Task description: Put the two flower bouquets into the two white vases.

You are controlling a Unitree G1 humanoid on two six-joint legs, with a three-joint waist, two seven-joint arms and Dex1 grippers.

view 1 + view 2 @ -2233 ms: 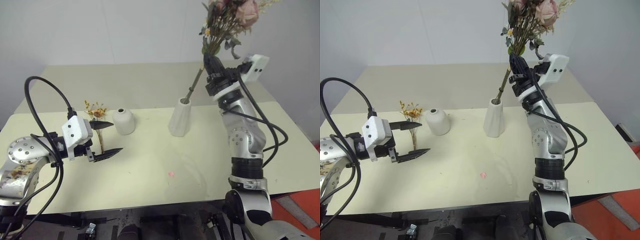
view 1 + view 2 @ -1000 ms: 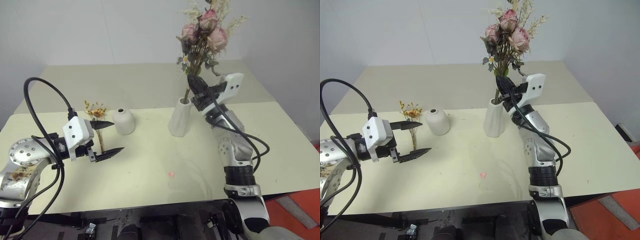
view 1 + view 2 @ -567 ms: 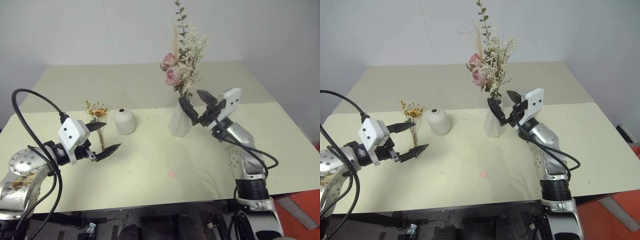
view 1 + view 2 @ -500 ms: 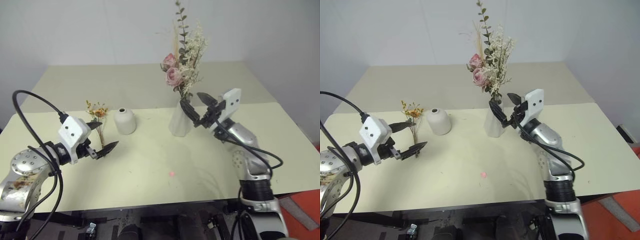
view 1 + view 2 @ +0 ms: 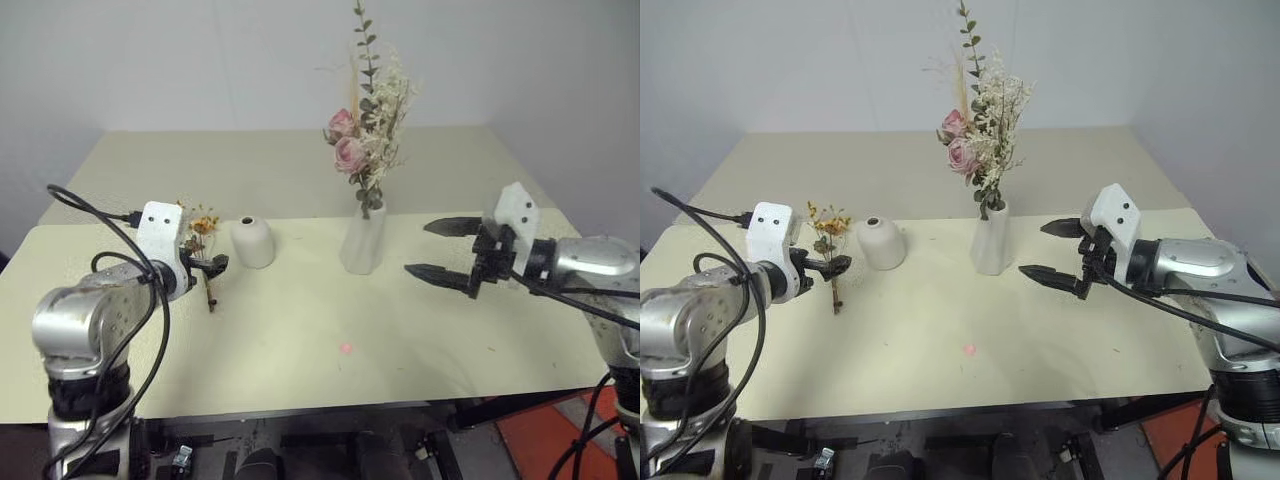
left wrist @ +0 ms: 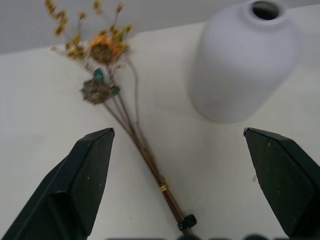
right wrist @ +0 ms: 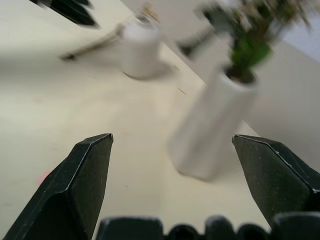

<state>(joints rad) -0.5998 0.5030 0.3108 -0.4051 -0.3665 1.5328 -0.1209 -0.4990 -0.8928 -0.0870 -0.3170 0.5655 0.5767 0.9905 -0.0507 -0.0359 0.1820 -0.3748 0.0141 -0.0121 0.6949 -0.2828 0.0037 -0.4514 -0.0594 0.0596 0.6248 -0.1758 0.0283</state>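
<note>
On table [image 5: 300, 330]: rose bouquet [image 5: 365, 150] in tall vase [image 5: 362, 243]; right gripper [image 5: 438, 250] apart.

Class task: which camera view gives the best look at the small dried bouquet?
The left wrist view: the small dried bouquet lies close between the open fingers, its stems and tie plain. Both head views show it small beside the short vase; the right wrist view blurs it.

Right wrist view blurred: rose bouquet [image 7: 240, 30] smeared and cut at top edge, short vase [image 7: 140, 47] soft. Left wrist view: dried bouquet [image 6: 107, 90] stem ends run off bottom edge; short vase's far side cropped. Pink speck [image 5: 346, 348] on bench unidentifiable.
</note>
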